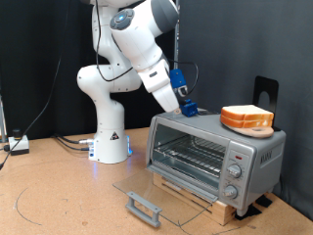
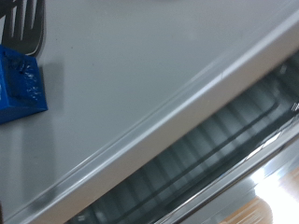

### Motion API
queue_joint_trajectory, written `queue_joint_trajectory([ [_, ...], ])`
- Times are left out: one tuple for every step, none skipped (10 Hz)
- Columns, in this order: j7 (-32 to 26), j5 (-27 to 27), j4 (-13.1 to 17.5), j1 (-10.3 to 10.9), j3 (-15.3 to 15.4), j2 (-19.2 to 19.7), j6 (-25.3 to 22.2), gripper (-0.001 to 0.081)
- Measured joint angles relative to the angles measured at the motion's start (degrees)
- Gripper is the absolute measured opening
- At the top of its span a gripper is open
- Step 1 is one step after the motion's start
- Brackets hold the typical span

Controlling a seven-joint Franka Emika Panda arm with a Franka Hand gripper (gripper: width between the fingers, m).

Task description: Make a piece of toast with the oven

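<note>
Plainly, the oven point(image 1: 215, 155) stood with its glass door point(image 1: 161, 194) folded all the way down, the grey bar handle point(image 1: 144, 208) at the door's outer edge, and the wire rack point(image 1: 191, 157) inside bare. The piece of toast point(image 1: 246, 118) lay on the oven's roof, toward the end above the two knobs point(image 1: 235, 170), seemingly stacked with a second slice, though the two could not be told apart at that size.

The gripper point(image 1: 188, 106) hung over the oven's roof at the end away from the knobs, near a small blue block point(image 1: 187, 108) on that roof. Whether its fingers were spread or pressed together could not be told; nothing was seen between them. The wrist view showed the roof point(image 2: 140, 75) close up, the blue block point(image 2: 19, 84) at one edge, and the rack point(image 2: 201, 154) dimly below the roof's front lip.

The toast lay flat, broad face up; being about square, it had no clear long axis, and its edges ran roughly along the oven's roof edges.

The risks, as I judged them: fingers closing on the stack could take both slices or push them off the roof's knob end. The lowered door also jutted well out from the oven, where a descending arm could strike it.
</note>
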Motion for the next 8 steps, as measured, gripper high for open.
queue_joint_trajectory([
  [-4.79,0.22,-0.16,1.01,0.53,-1.52,1.84,0.0807],
  [-9.45,0.45,-0.72,1.98,1.17,-3.5,3.9,0.0807],
  [-13.52,0.53,-1.31,2.92,1.48,-5.63,3.92,0.0807],
  [-15.54,0.5,-1.65,3.58,1.6,-7.55,2.29,0.0807],
  [-15.49,0.23,-1.75,3.81,1.7,-9.25,-1.49,0.0807],
  [-14.55,-0.29,-1.76,3.82,1.79,-10.79,-5.63,0.0807],
  [-12.44,-0.73,-1.76,3.82,1.92,-12.3,-9.78,0.0807],
  [-10.69,-1.22,-1.95,3.81,1.98,-13.44,-11.75,0.0807],
])
